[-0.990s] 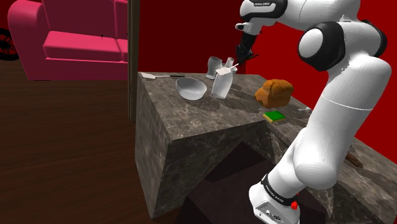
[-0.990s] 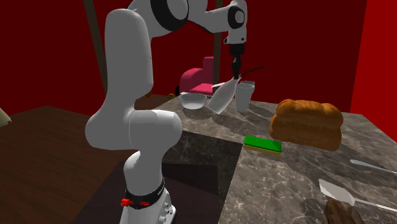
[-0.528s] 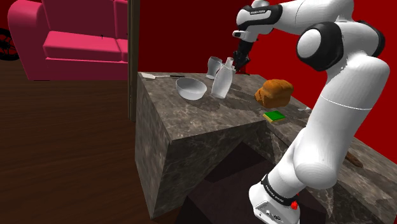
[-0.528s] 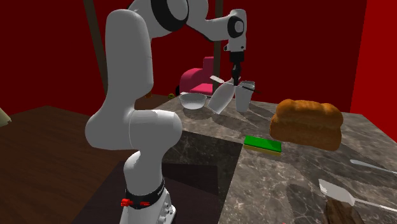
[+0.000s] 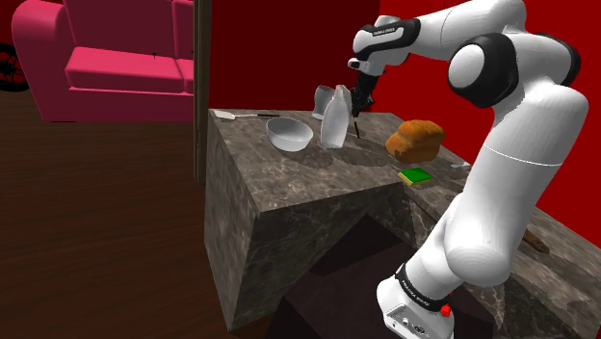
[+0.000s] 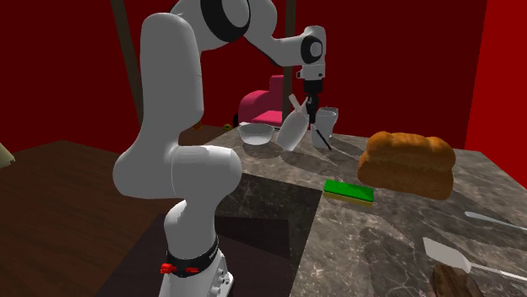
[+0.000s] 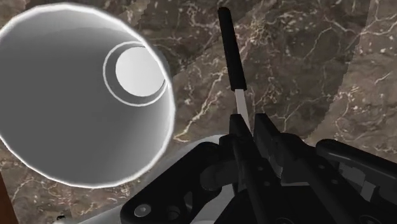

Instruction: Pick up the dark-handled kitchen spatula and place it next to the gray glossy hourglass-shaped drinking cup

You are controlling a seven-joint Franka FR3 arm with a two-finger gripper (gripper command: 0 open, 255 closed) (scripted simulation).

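Note:
My gripper (image 5: 358, 102) (image 6: 312, 115) (image 7: 251, 127) is shut on the thin pale shaft of the spatula. Its dark handle (image 7: 230, 51) (image 6: 323, 139) slants down away from the fingers to the marble top. Its white blade (image 6: 296, 103) sticks up on the other side of the hand. Close beside the gripper stands the glossy grey cup (image 7: 76, 95) (image 5: 334, 119) (image 6: 291, 132), whose wide rim and small inner ring I see from above. The handle's tip sits just off the cup's side.
A pale bottle (image 5: 321, 98) (image 6: 326, 126) stands by the cup. The marble table (image 5: 289, 178) also carries a grey bowl (image 5: 289, 133), a bread loaf (image 5: 416, 140), a green sponge (image 5: 417, 175) and another spatula (image 5: 241, 116) at the far corner. More utensils (image 6: 456, 257) lie near the stand.
The gripper came down and shifted toward the cup. The spatula swung from roughly level to steep, its dark handle now pointing down at the table beside the cup.

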